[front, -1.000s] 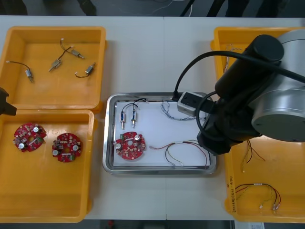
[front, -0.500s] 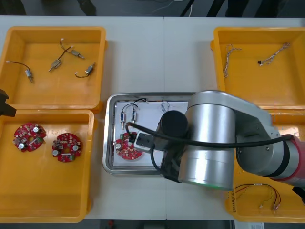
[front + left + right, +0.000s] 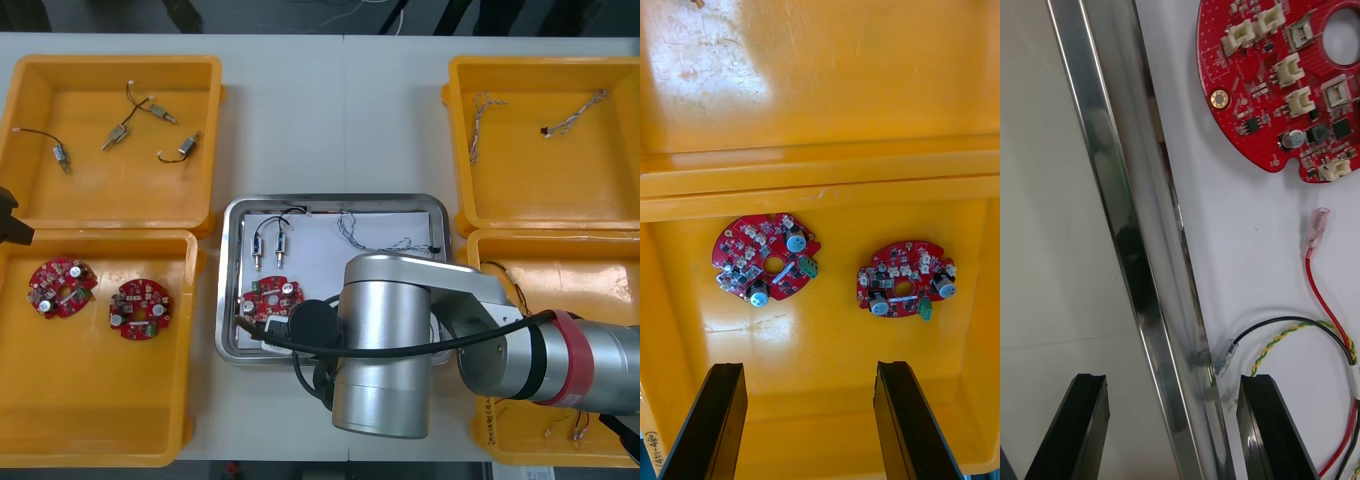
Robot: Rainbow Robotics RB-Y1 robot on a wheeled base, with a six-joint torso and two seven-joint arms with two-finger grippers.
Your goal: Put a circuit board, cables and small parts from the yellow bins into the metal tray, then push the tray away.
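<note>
Right gripper (image 3: 1171, 382): fingers wide and empty, straddling the near rim of the tray (image 3: 1112, 225); one finger stands outside above the worktop (image 3: 1045, 187), the other inside above the white lining. The tray sits mid-worktop between the yellow bins (image 3: 100, 450) and carries a circuit board (image 3: 1277, 82), a red and yellow cable (image 3: 1315, 229), a blue and white cable (image 3: 350, 230) and small metal parts (image 3: 270, 243), so I judge loading complete and the push in hand. Bear your outer finger on the rim, low and square, and drive straight toward the far edge; contact looks near the middle of the rim, so don't expect the tray to slew. Note the cable ends lying against the rim just beside the inner finger: they may snag. The bins crowd both sides. Left gripper (image 3: 809, 367), wide and empty, hangs over two spare boards (image 3: 767, 257) in the near-left bin.
</note>
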